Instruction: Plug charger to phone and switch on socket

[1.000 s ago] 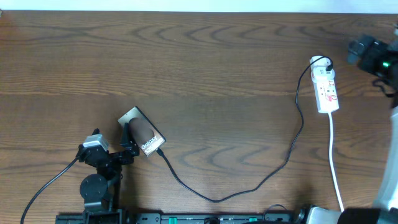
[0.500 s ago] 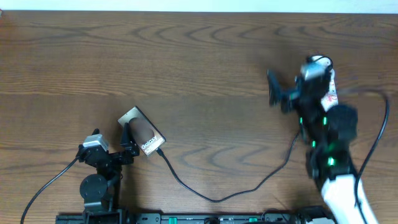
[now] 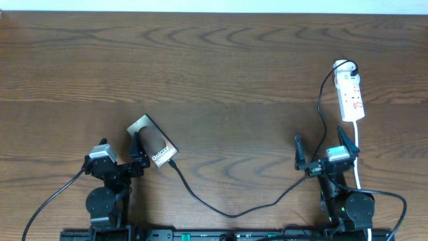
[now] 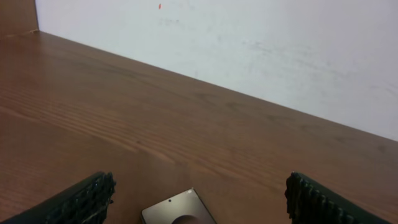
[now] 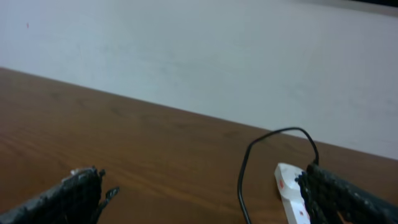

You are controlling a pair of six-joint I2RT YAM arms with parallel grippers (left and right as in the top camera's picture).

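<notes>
The phone point(image 3: 152, 144) lies tilted at the left front of the table; its silver end shows in the left wrist view point(image 4: 180, 210). The black charger cable point(image 3: 231, 213) runs from the phone's near end in a loop to a black plug in the white socket strip point(image 3: 352, 94) at the right. The cable point(image 5: 242, 180) and the strip point(image 5: 287, 190) show in the right wrist view. My left gripper point(image 3: 119, 146) point(image 4: 200, 186) is open, one finger over the phone. My right gripper point(image 3: 321, 144) point(image 5: 200, 180) is open and empty, below the strip.
The strip's white cord point(image 3: 359, 161) runs down to the table's front edge beside my right arm. A white wall point(image 4: 249, 37) stands behind the table's far edge. Black arm cables trail at both front corners.
My right arm has swung from beside the socket strip back to the front right of the table. The left arm, the phone and the cable have not moved.
</notes>
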